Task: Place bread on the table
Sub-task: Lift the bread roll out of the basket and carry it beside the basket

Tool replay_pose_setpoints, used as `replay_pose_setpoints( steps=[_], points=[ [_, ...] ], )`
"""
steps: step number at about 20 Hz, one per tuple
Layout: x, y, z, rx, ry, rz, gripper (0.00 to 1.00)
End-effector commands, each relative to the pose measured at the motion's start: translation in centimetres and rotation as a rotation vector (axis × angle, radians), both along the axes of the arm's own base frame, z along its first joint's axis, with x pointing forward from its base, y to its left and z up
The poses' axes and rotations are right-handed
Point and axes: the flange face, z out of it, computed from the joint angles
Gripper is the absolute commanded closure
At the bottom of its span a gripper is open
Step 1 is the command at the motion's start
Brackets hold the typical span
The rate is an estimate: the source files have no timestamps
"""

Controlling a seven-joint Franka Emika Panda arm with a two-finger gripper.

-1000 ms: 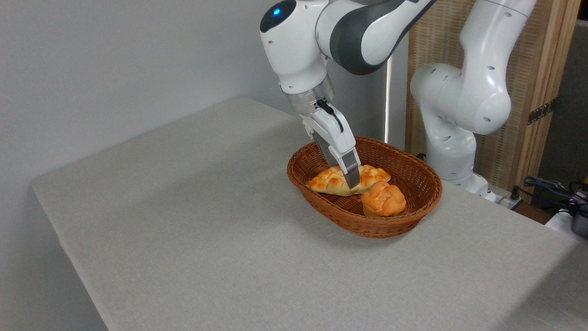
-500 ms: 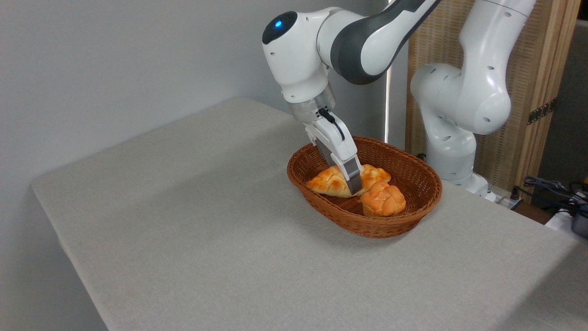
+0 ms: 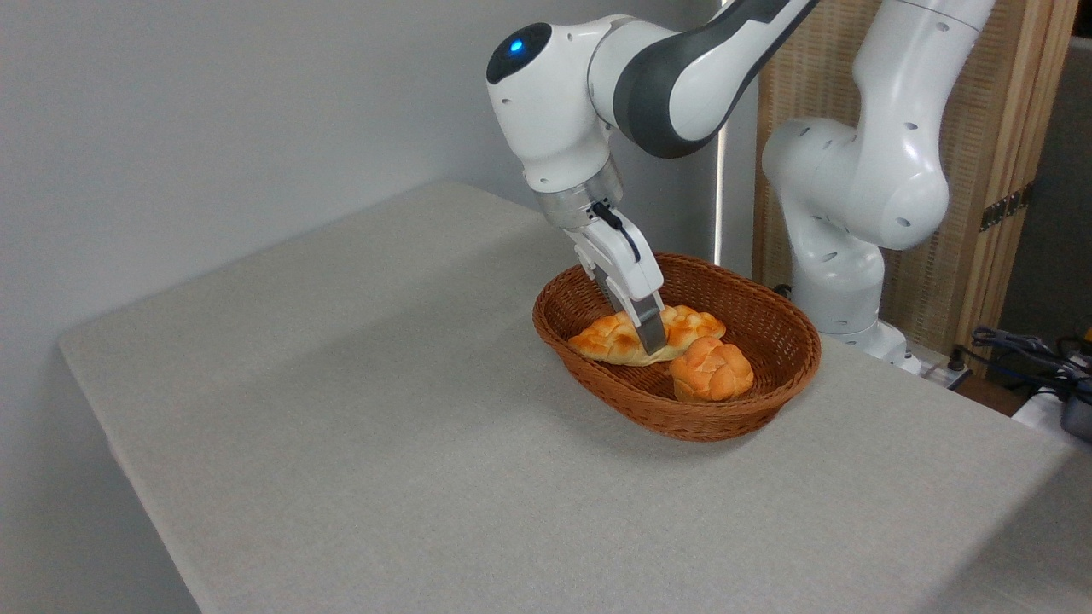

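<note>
The pincer (image 3: 653, 341) straddles the bread (image 3: 627, 338) mid-length, grip unclear; it should squeeze firmly, clear of the bun (image 3: 711, 368) beside it, before lifting toward the tabletop (image 3: 384, 409).

An oval brown wicker basket (image 3: 772, 394) sits right of frame centre. A small round orange-brown bun (image 3: 711, 369) lies in its near right part. A wood-framed woven screen (image 3: 1007, 162) stands at upper right, with dark cables (image 3: 1019, 345) at the right edge.
</note>
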Motion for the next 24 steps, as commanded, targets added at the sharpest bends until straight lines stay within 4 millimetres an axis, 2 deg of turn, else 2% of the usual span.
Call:
replay_pose_setpoints(
  steps=[1,3,7,14,18,24],
  points=[
    [-0.1,0.0,-0.7,-0.007,0.010,-0.017,0.76],
    [-0.4,0.2,-0.5,0.004,0.036,-0.023,0.78],
    [0.4,1.3,2.8,0.014,0.074,-0.002,0.79],
    [1.3,1.5,5.9,-0.027,0.078,0.002,0.77],
    [4.1,3.0,10.2,-0.108,0.000,0.064,0.77],
    [11.5,2.0,14.9,-0.085,-0.112,0.133,0.76]
  ],
)
